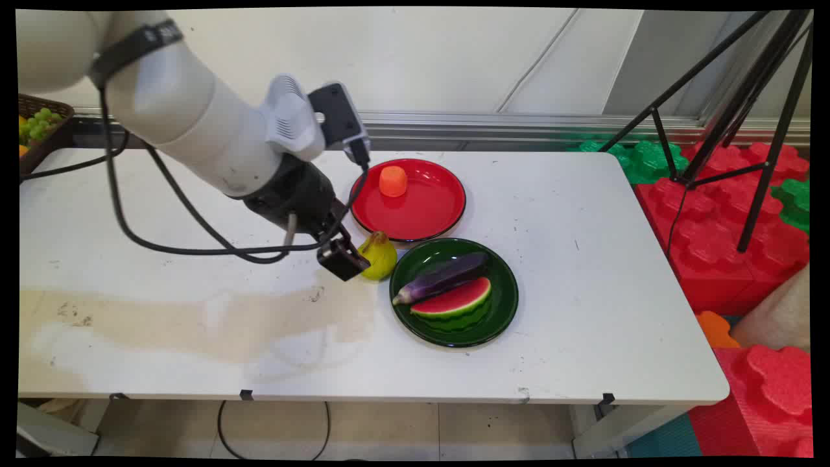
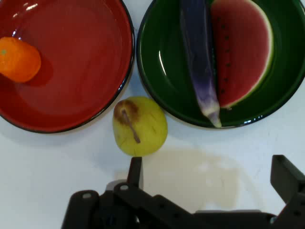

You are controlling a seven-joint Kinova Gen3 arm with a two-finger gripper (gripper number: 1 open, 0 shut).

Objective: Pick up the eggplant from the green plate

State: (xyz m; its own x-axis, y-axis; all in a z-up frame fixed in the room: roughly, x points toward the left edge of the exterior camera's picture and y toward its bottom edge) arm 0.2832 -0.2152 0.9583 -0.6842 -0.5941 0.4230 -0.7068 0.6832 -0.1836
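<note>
My gripper (image 1: 345,260) hangs well above the white table, just left of a yellow pear (image 1: 379,257). The hand view shows the gripper (image 2: 209,174) open and holding nothing. The pear (image 2: 139,125) lies on the table just beyond the left finger (image 2: 136,171), not between the two. The pear sits in the gap between a red plate (image 1: 428,207) and a dark green plate (image 1: 500,305). An orange fruit (image 1: 393,181) stands on the red plate. A purple eggplant (image 1: 444,277) and a watermelon slice (image 1: 452,301) lie side by side on the green plate.
A wicker basket (image 1: 40,126) with green grapes stands at the table's far left corner. Black cables (image 1: 194,240) droop from the arm to the table. A black tripod (image 1: 746,130) and red and green foam blocks (image 1: 726,220) stand beyond the table's right edge.
</note>
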